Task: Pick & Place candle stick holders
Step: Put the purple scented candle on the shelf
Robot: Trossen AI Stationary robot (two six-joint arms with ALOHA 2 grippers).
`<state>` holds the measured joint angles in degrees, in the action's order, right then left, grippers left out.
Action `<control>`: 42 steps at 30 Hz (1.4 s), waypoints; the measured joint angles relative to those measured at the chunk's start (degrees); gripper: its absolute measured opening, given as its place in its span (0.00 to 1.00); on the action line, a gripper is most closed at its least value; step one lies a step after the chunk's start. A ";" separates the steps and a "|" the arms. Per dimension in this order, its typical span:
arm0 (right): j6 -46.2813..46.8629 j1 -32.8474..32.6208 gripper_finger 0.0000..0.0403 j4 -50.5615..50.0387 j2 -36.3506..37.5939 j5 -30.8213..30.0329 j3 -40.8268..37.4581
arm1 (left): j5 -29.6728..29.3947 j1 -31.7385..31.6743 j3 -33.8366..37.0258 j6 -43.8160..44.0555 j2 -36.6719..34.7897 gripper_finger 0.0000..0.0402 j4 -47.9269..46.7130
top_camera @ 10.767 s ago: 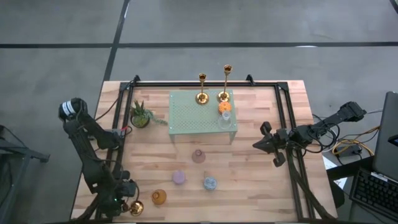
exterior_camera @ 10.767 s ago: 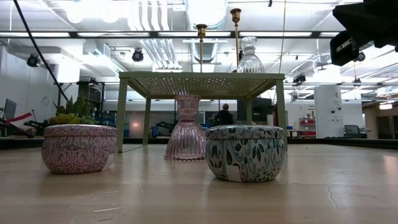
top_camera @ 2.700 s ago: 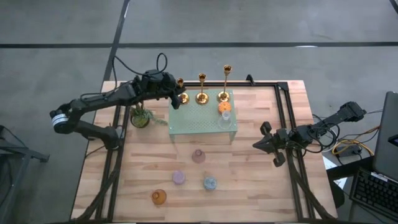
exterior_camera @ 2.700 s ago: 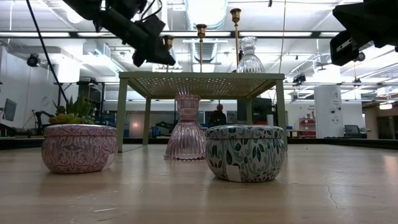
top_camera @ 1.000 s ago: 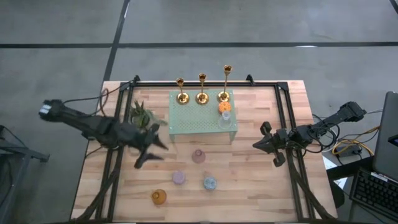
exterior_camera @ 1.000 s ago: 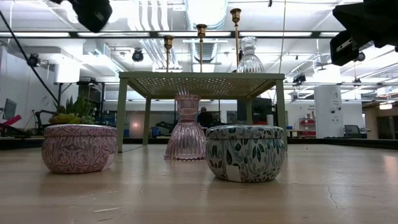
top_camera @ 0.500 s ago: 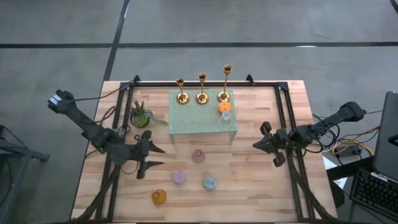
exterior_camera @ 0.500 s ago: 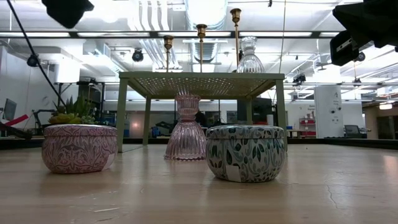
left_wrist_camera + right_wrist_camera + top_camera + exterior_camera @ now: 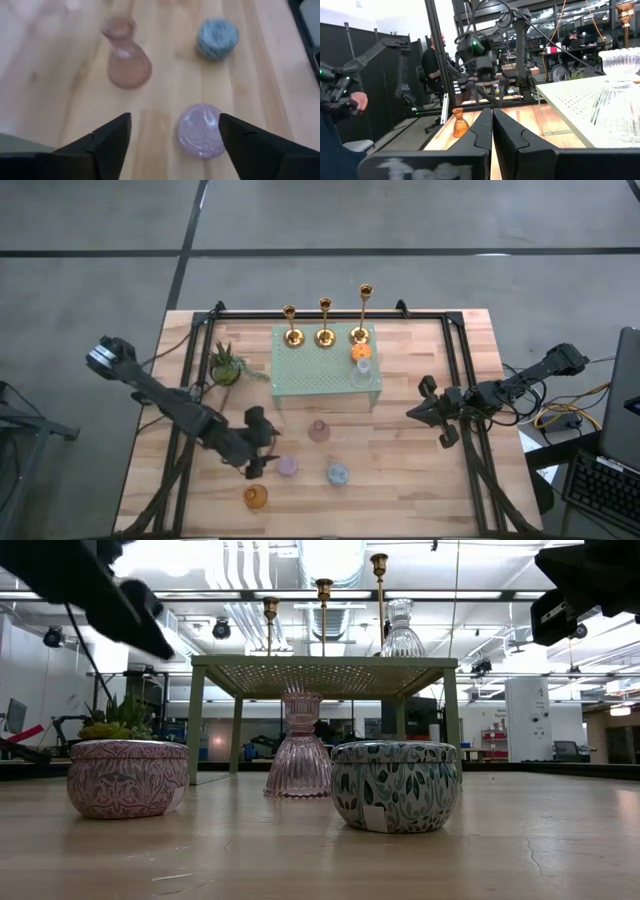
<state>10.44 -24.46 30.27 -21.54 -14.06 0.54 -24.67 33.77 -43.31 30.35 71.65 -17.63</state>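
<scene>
Left gripper [image 9: 262,448] hovers low over the near-left part of the table [image 9: 420,480], fingers spread wide, nothing between them. In the left wrist view the purple holder [image 9: 199,131] sits on the wood between the two fingers [image 9: 112,137], not touched. Same view: pink glass holder [image 9: 126,60] farther off, blue holder [image 9: 217,37] to the other side.

High view: purple holder just right of the left gripper, blue holder right of that, amber holder [image 9: 256,497] nearer the front edge, left of both. Pink holder stands upright near table centre, just in front of the pale green perforated stand [image 9: 325,375].

On the stand: three gold candlesticks [image 9: 325,323] in a row along its far edge, shortest left, tallest right. Orange holder [image 9: 361,352] and clear glass holder [image 9: 364,369] on the stand's right side, just near of the tallest candlestick, close together; contact not clear.

Small green potted plant [image 9: 226,365] on the table left of the stand.

Right gripper [image 9: 425,412] waits at the right side of the table, above the surface, fingers [image 9: 481,131] pressed together, holding nothing.

A seated person [image 9: 431,62] shows in the room beyond the table in the right wrist view.
</scene>
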 joint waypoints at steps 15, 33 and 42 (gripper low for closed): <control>-0.01 0.00 0.02 -0.01 0.00 0.00 0.00 | 11.04 -1.56 -8.60 -0.18 18.56 0.82 0.20; -0.11 0.00 0.02 0.01 -0.04 0.00 0.00 | 11.24 -1.94 -9.55 -2.91 25.75 0.82 0.57; -0.02 0.01 0.02 -0.01 0.00 0.00 0.00 | 11.19 -1.94 -9.48 -4.33 24.90 0.76 1.04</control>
<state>10.41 -24.45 30.26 -21.54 -14.06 0.54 -13.47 31.83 -52.80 26.02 96.55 -16.58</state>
